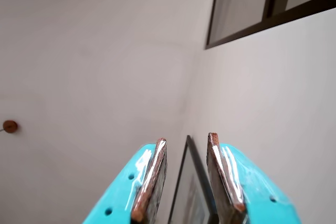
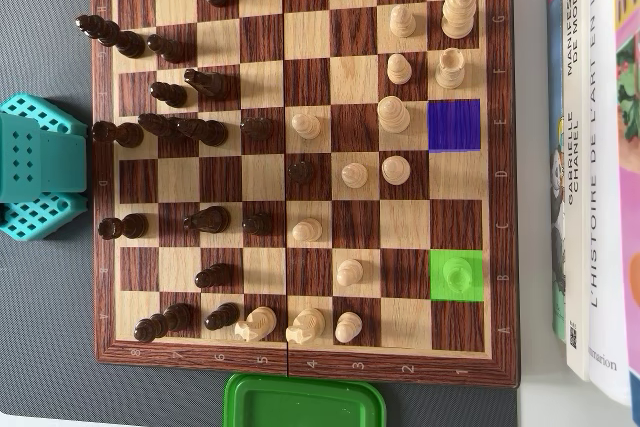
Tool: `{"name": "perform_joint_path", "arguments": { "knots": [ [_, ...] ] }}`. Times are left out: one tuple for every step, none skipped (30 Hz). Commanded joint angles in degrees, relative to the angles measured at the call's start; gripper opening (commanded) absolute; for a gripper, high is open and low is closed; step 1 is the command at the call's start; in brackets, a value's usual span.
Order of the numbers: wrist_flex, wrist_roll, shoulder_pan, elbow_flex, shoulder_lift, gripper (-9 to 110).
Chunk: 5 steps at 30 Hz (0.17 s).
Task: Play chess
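Observation:
In the wrist view my gripper (image 1: pixel 186 138) points up at bare white walls, and its teal jaws with brown pads stand apart with nothing between them. In the overhead view a wooden chessboard (image 2: pixel 300 355) fills the table. Dark pieces (image 2: pixel 205 130) stand mostly on the left half and light pieces (image 2: pixel 392 115) on the right. One light piece (image 2: pixel 457 272) stands on a square tinted green. Another square (image 2: pixel 453 125) is tinted blue and holds nothing. A teal part of the arm (image 2: pixel 35 167) sits left of the board, off it.
A green plastic lid or box (image 2: pixel 303 401) lies below the board. Books (image 2: pixel 590 157) lie along the right edge. In the wrist view a dark window frame (image 1: pixel 262 9) is at the upper right and a picture frame (image 1: pixel 191 192) shows between the jaws.

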Motion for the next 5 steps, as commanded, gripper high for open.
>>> {"name": "perform_joint_path", "arguments": {
  "knots": [
    [0.00,0.26,0.00,1.14,-0.18,13],
    [0.00,0.26,0.09,1.14,-0.18,13],
    [0.00,0.26,0.09,1.14,-0.18,13],
    [0.00,0.26,0.09,1.14,-0.18,13],
    [0.00,0.26,0.09,1.14,-0.18,13]
  ]
}}
